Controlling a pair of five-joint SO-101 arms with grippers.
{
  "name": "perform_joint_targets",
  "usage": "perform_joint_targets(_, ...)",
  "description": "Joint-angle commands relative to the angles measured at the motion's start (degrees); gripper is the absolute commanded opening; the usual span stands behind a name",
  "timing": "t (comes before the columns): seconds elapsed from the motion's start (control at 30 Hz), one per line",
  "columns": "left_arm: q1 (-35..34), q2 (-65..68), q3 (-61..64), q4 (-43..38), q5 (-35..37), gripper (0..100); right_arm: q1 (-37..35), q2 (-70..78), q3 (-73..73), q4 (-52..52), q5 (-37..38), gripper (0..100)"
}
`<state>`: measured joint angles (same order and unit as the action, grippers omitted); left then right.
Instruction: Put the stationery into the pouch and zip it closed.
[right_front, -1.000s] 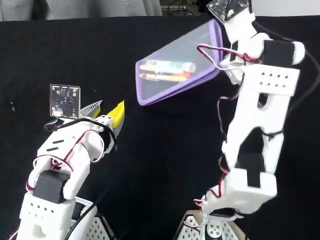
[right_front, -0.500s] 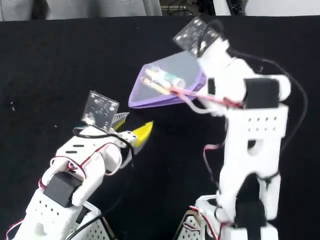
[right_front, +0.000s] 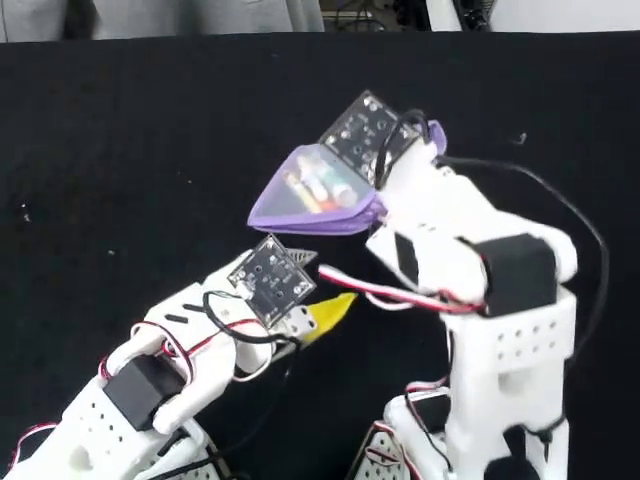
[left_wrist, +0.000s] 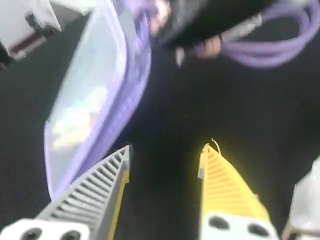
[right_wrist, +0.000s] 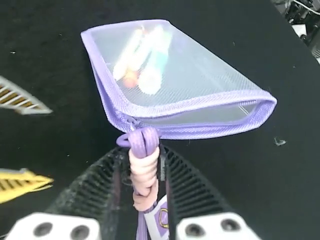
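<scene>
The translucent pouch (right_wrist: 180, 75) with purple edging hangs tilted above the black table, held by its zipper pull. Several pens and markers (right_wrist: 140, 60) lie inside it. My right gripper (right_wrist: 144, 155) is shut on the purple zipper cord (right_wrist: 142, 142) with its pink bead. In the high view the pouch (right_front: 305, 195) sits mid-table under the right wrist. My left gripper (right_front: 318, 305) is just in front of and below it, open and holding nothing. Its grey finger (left_wrist: 95, 200) nearly touches the pouch's edge (left_wrist: 100, 100), while the yellow finger (left_wrist: 225, 190) is clear of it.
A black cloth (right_front: 120, 150) covers the whole table. The right arm's body (right_front: 500, 300) rises at the near right, with a red-and-white cable (right_front: 400, 292) crossing toward the left wrist. A purple cord loop (left_wrist: 270, 42) hangs from the right gripper.
The right arm has swung the pouch nearer to me and a little to the left. The left arm has reached right and back until its open gripper sits under the pouch.
</scene>
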<state>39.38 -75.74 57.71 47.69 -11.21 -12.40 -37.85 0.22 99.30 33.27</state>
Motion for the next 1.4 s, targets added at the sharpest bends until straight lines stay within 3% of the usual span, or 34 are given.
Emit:
perform_joint_targets(0.0,-1.0,0.3,0.7,-6.1,-1.0,23,-2.3,-4.8,1.2,1.5,-0.8,1.1)
perform_joint_targets(0.27,-3.3,1.0,5.1,-14.6,-2.8,22,-2.5,-10.5,7.0,0.2,-0.8,1.1)
perform_joint_targets(0.57,-3.3,13.7,4.1,-22.0,-6.5,19,-2.6,-11.4,7.9,-0.1,-0.8,1.1)
perform_joint_targets(0.8,-3.5,18.4,1.1,-22.1,-6.5,18,-2.3,-11.5,8.0,-0.1,-0.8,1.1)
perform_joint_targets(0.97,-4.6,18.4,1.7,-22.0,-6.5,2,-2.2,-11.5,8.0,-1.0,-0.8,1.1)
perform_joint_targets(1.03,-5.2,18.4,1.9,-21.9,-6.5,4,-1.9,-11.4,8.0,-2.3,-0.8,1.1)
perform_joint_targets(1.37,-5.1,18.3,3.6,-18.1,-6.5,3,10.0,-11.0,12.6,-15.5,-0.7,1.1)
